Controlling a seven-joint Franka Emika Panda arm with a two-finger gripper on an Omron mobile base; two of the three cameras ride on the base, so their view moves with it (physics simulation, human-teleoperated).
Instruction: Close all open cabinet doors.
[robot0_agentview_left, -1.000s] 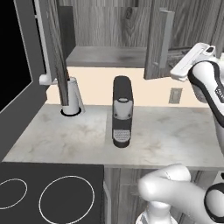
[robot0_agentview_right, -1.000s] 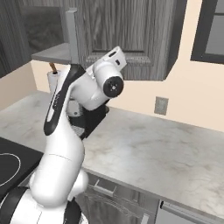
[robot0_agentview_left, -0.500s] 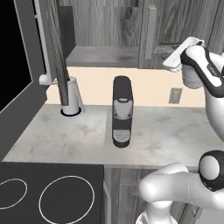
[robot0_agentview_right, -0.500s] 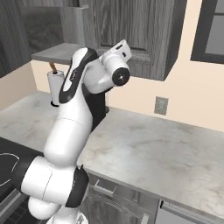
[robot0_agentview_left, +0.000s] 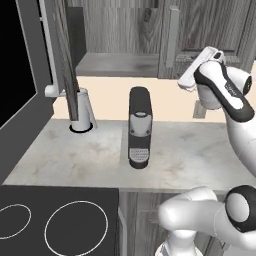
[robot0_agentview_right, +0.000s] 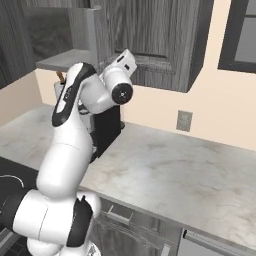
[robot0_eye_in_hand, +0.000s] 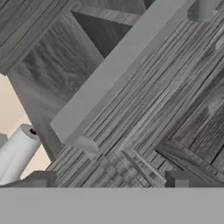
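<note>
Above the coffee machine (robot0_agentview_left: 139, 127), the upper cabinet has a door open: one cabinet door (robot0_agentview_left: 61, 55) up and to the machine's left swung out toward camera, edge-on, another door (robot0_agentview_left: 172, 37) up and to its right shut, bar handle (robot0_eye_in_hand: 131, 65) close in hand view. Claw (robot0_eye_in_hand: 109, 177) sits in front of that door, clear of its panel, just below the handle; tips spread wide, nothing between them. Paper towel roll (robot0_agentview_left: 82, 110) stands on the desk (robot0_agentview_left: 200, 155) left of the machine. Wall outlet (robot0_agentview_right: 184, 121) right of the machine. Cooktop (robot0_agentview_left: 55, 220) in front-left of it.
</note>
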